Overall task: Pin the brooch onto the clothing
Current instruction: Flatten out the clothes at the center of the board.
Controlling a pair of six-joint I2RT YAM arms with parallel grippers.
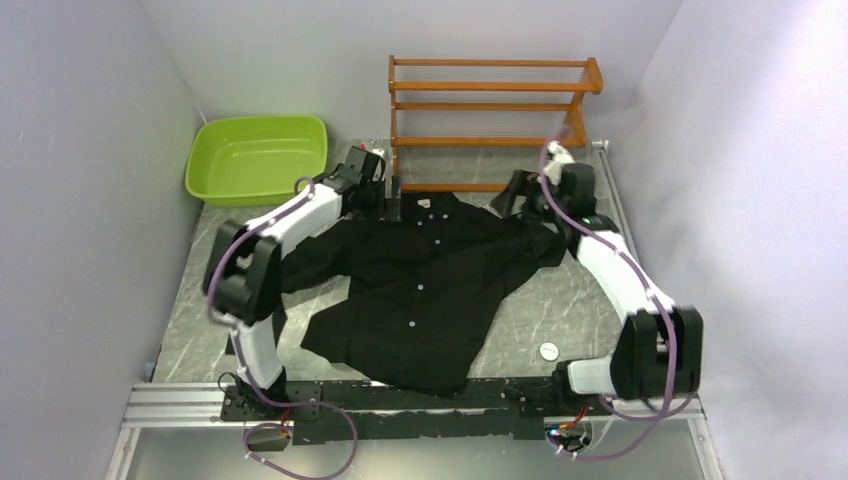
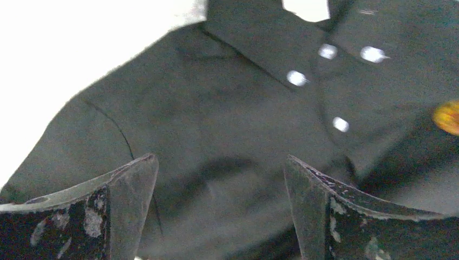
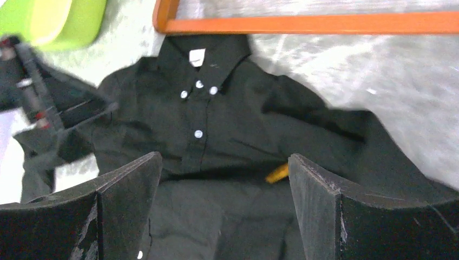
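The clothing (image 1: 430,290), a black button-up shirt, lies spread on the table with its collar and white neck label toward the back. The brooch (image 2: 446,116) shows as a small orange disc on the fabric at the right edge of the left wrist view. In the right wrist view the brooch (image 3: 277,173) sits edge-on in a fold of the shirt (image 3: 227,119), beside my right finger. My left gripper (image 2: 220,158) hangs open over the shirt's shoulder (image 2: 216,108), holding nothing. My right gripper (image 3: 224,155) stands open above the other shoulder. From above, the left gripper (image 1: 385,198) and right gripper (image 1: 515,195) flank the collar.
A green basin (image 1: 258,158) stands at the back left. An orange wooden rack (image 1: 490,110) stands behind the shirt's collar. A small white disc (image 1: 548,350) lies on the marble table near the right arm's base. The shirt's right sleeve bunches under the right arm.
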